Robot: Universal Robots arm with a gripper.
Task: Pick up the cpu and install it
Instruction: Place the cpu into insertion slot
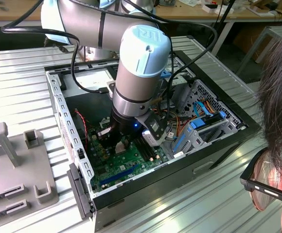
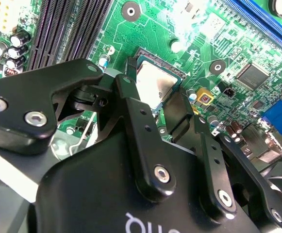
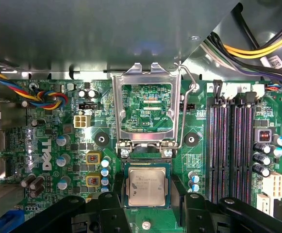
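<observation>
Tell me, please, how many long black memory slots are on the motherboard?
4 memory slots, side by side in the first wrist view: two nearer the socket frame, two farther from it. None appears hidden.

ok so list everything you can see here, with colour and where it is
cpu: one, dull grey top, at the socket, between the gripper's fingers
socket frame: one, silver, hinged open beside the cpu
motherboard: one, green, inside the case
memory slots: four, black, on the motherboard
case: one, black and silver, open, on the table
table: one, silver, slatted
fixture: one, grey, at the exterior view's left
wires: several bundles, mixed colours, inside the case
person: one, dark hair and glasses, at the exterior view's right
arm: one, silver and light blue, reaching into the case
end effector: one, black, opening around the cpu
</observation>
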